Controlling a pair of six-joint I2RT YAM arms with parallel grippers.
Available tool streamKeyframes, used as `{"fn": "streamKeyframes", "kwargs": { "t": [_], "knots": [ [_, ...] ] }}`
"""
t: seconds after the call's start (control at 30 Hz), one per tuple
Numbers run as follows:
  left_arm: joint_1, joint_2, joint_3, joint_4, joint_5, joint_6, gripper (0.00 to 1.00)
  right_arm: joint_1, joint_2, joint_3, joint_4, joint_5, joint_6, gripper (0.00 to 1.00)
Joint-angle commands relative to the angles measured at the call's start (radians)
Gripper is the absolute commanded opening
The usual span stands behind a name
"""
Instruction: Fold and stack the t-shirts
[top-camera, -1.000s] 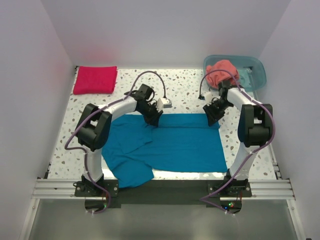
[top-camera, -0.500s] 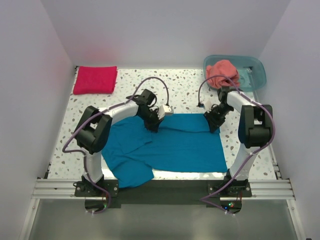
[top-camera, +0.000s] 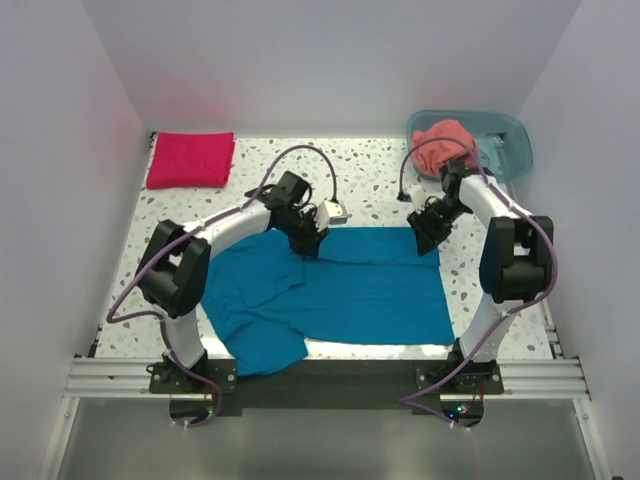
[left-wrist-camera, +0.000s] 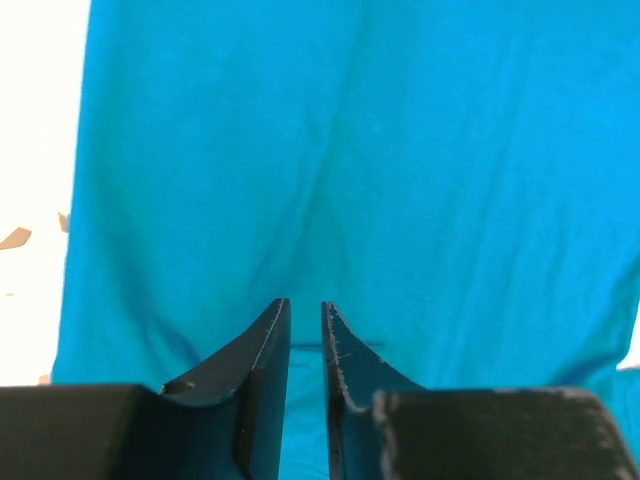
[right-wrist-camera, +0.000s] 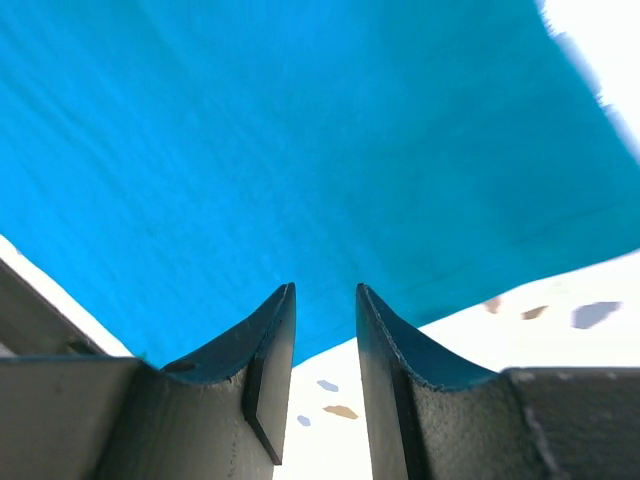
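now left hand (left-wrist-camera: 305, 304) and right hand (right-wrist-camera: 325, 289) hover narrowly parted, empty, over teal-blue t-shirt (top-camera: 370, 290).

A white speckled counter (top-camera: 370, 185) lies under bright, even light. Plain pale walls (top-camera: 330, 60) close it in at 9, 12 and 3 o'clock. A metal rail (top-camera: 110, 377) runs along the 6 o'clock edge.

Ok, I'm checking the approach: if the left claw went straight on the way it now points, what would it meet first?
The blue t-shirt, most likely: its cloth fills the view ahead of the left claw, though depth is unclear.
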Motion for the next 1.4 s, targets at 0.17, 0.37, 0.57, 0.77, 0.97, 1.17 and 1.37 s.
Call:
{"fn": "streamKeyframes", "kwargs": {
  "t": [0.17, 0.37, 0.57, 0.77, 0.97, 1.17, 1.37],
  "knots": [
    [0.024, 0.111, 0.052, 0.018, -0.122, -0.080, 0.24, 0.007, 0.012, 0.075, 0.124, 0.000, 0.180, 0.33],
    [0.023, 0.115, 0.021, -0.035, -0.154, -0.037, 0.25, 0.021, 0.064, 0.033, 0.169, 0.084, 0.197, 0.32],
    [0.049, -0.084, -0.046, -0.057, -0.220, -0.025, 0.41, 0.023, 0.036, 0.032, 0.158, 0.109, 0.180, 0.31],
    [0.211, -0.230, -0.086, -0.173, -0.225, -0.021, 0.45, 0.044, -0.007, 0.053, 0.172, 0.124, 0.205, 0.31],
    [0.400, -0.194, -0.150, -0.230, -0.286, 0.021, 0.43, 0.111, 0.004, 0.015, 0.216, 0.204, 0.226, 0.30],
    [0.454, -0.149, -0.172, -0.218, -0.354, 0.044, 0.42, 0.141, 0.038, -0.014, 0.218, 0.285, 0.220, 0.30],
    [0.454, -0.030, -0.166, -0.157, -0.363, 0.012, 0.39, 0.141, 0.111, -0.018, 0.264, 0.393, 0.217, 0.28]
  ]
}}
